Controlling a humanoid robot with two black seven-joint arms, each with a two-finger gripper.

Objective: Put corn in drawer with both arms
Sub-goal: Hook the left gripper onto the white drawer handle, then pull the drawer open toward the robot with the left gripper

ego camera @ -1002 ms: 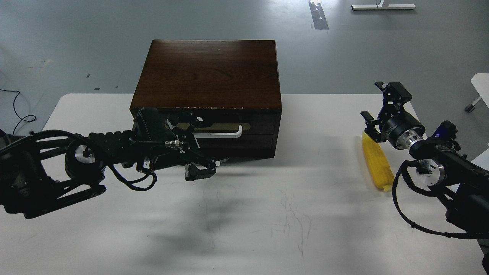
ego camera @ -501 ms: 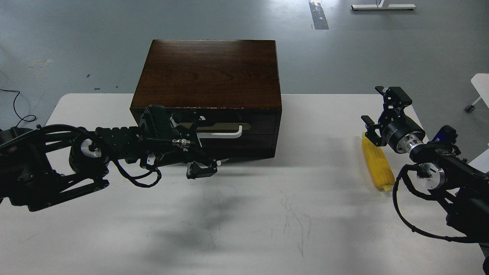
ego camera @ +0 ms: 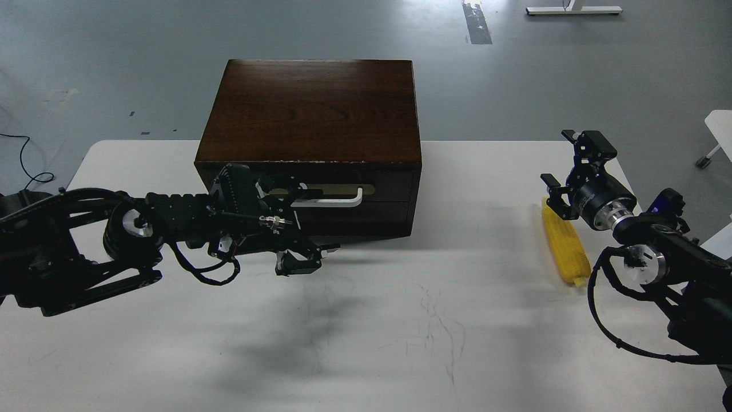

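The corn [ego camera: 564, 247] lies on the white table [ego camera: 400, 320] at the far right, lengthwise away from me. My right gripper [ego camera: 569, 166] is open and hovers just above the corn's far end, not holding it. The drawer [ego camera: 389, 186] of the dark wooden box [ego camera: 311, 111] is closed; its white bar handle [ego camera: 337, 201] sits under the brass plate. My left gripper [ego camera: 290, 226] is open at the drawer front. One finger [ego camera: 281, 187] is by the handle's left end, the other [ego camera: 297, 264] hangs low in front of the bottom panel. Contact with the handle cannot be told.
The plain dark panel [ego camera: 372, 220] lies below the drawer. The table surface shows scuff marks [ego camera: 434, 326] in the middle. A white object [ego camera: 721, 123] stands off the table at the far right edge.
My left arm has stayed about where it was at the drawer front. My right gripper has sunk slightly toward the corn's far end. The corn and the drawer have not moved.
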